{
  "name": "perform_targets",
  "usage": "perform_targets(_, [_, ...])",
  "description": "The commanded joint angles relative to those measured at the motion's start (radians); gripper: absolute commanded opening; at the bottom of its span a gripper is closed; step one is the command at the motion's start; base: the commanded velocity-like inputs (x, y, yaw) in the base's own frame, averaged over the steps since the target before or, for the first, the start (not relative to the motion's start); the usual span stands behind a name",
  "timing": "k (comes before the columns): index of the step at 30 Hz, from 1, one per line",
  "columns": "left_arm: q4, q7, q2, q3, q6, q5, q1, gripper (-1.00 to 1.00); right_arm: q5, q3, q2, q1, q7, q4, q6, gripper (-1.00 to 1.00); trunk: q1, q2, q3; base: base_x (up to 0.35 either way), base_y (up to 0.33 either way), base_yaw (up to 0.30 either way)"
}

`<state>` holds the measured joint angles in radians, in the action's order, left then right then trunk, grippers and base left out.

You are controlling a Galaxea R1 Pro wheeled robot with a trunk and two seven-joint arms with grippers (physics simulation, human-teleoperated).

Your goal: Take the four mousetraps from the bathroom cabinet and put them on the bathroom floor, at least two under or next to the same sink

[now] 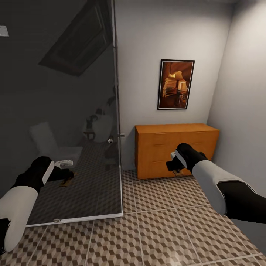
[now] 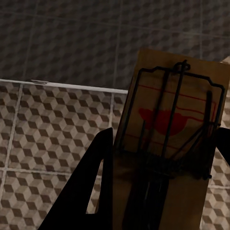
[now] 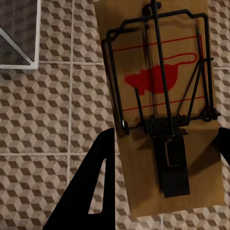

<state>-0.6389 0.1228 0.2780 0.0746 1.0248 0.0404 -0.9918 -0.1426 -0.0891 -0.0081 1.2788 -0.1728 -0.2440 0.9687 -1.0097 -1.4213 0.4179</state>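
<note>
Both pincers are loaded: left gripper [image 2: 160,191] is clamped on a mousetrap [image 2: 167,139], right gripper [image 3: 165,191] grips another mousetrap [image 3: 163,105], both over the tiled bathroom floor [image 3: 43,120].

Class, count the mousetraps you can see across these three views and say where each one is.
2. One mousetrap is held between the left gripper fingers; the other mousetrap is held in the right gripper. More may be hidden inside the cabinet.
</note>
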Motion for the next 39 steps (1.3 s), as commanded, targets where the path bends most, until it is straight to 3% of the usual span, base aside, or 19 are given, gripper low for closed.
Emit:
perform_targets(1, [-0.001,0.000,0.000,0.002,0.005,0.003,-0.001,-1.00,-0.007,-0.008,-0.001,0.001,-0.010,-0.001,0.004,-1.00,0.000,-0.001,0.001,0.000,0.000,0.154])
perform_targets(39, [-0.015,0.000,-0.004,0.004,0.005,0.003,-0.001,-1.00,-0.006,-0.008,-0.001,0.001,-0.011,0.005,0.004,-1.00,0.000,-0.001,0.001,0.000,0.000,0.277])
